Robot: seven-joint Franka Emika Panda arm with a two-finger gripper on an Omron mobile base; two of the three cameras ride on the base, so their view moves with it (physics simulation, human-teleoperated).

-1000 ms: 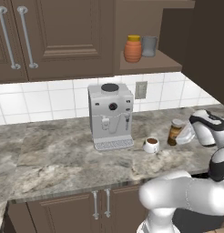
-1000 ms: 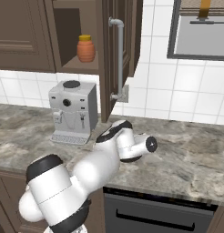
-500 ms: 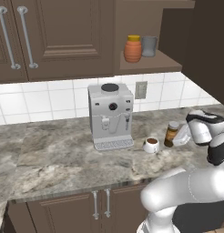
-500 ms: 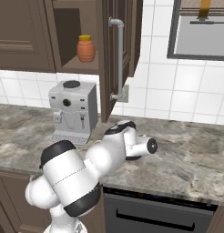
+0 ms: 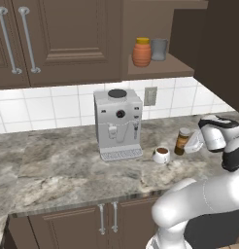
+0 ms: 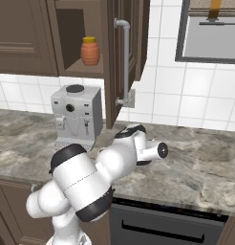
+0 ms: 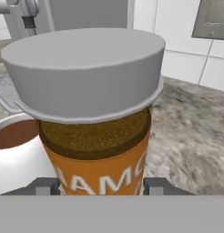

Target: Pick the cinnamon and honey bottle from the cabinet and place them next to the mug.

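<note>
Two fingertips of my gripper pinching the cinnamon, jar upright on the counter just right of the mug, honey bottle up in the cabinet above the mug.

Slim dark-brown cinnamon jar with grey lid stands just right of the small white mug of brown liquid, grey boxy coffee machine crowding their left; bare marble counter lies open left and front.
</note>
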